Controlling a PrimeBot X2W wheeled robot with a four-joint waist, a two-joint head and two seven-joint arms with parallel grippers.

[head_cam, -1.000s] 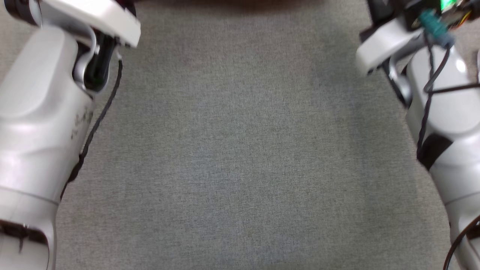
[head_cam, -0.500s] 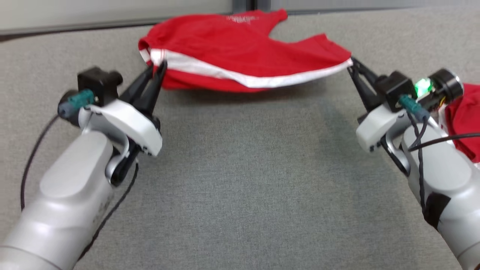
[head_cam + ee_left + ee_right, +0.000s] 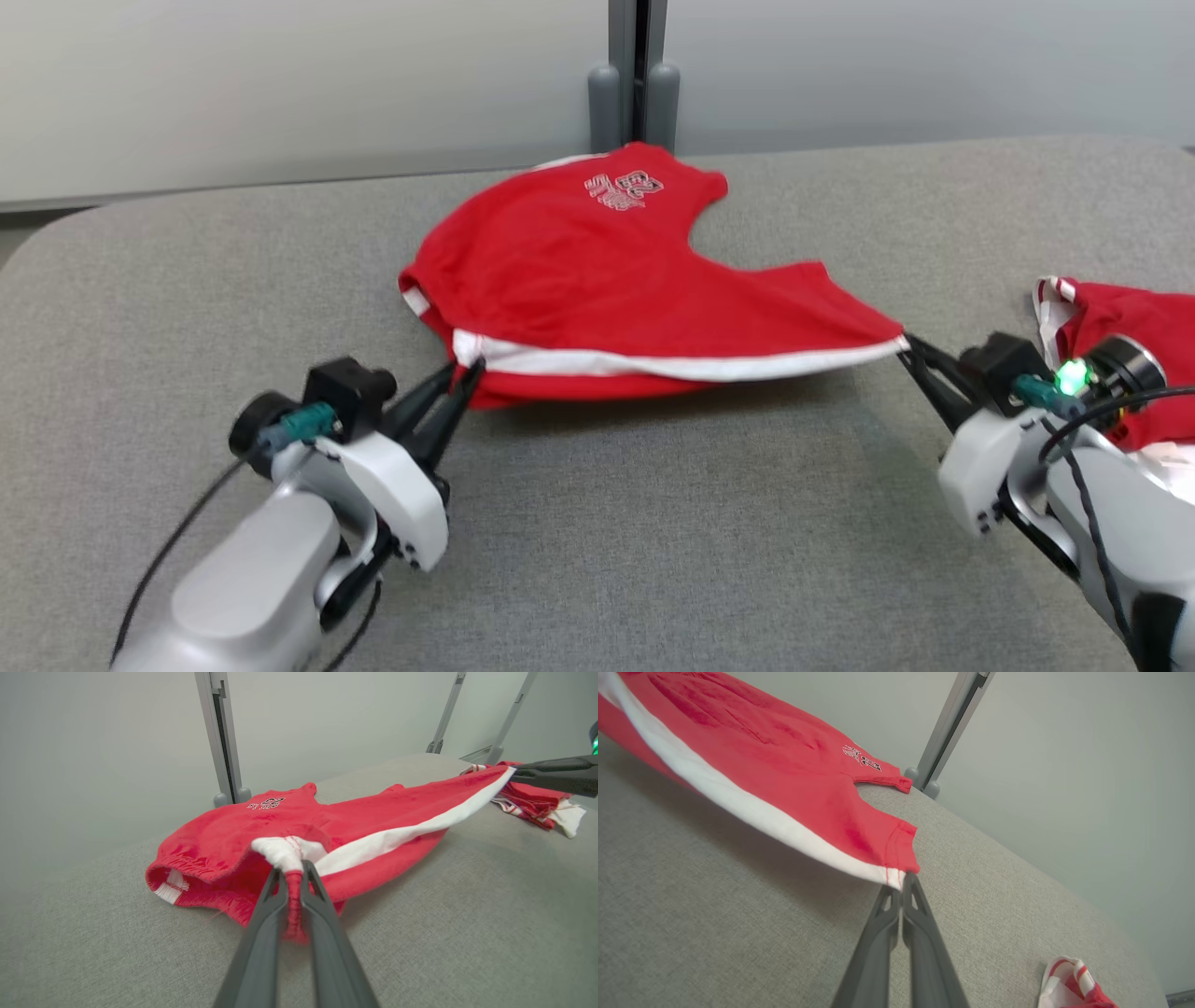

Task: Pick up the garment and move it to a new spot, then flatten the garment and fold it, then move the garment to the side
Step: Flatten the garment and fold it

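The garment (image 3: 616, 280) is a pair of red shorts with a white side stripe and a small printed logo, stretched between my two grippers above the grey table (image 3: 653, 523). My left gripper (image 3: 467, 371) is shut on the waistband corner (image 3: 292, 851). At the other end, my right gripper (image 3: 907, 343) is shut on the leg hem corner (image 3: 899, 875). The near striped edge hangs lifted and taut, while the far part with the logo (image 3: 266, 804) rests on the table. In the left wrist view the right gripper's fingers (image 3: 556, 772) show at the upper right.
Other red-and-white clothing (image 3: 1120, 336) lies in a heap at the table's right edge, behind my right wrist, also seen as a bundle (image 3: 1069, 987). A grey post (image 3: 635, 75) and pale wall panels stand behind the table. The table's left corner is rounded.
The head camera has tilted up from bare table to the garment and back wall. Both grippers stay shut on the garment's corners, which stays stretched between them.
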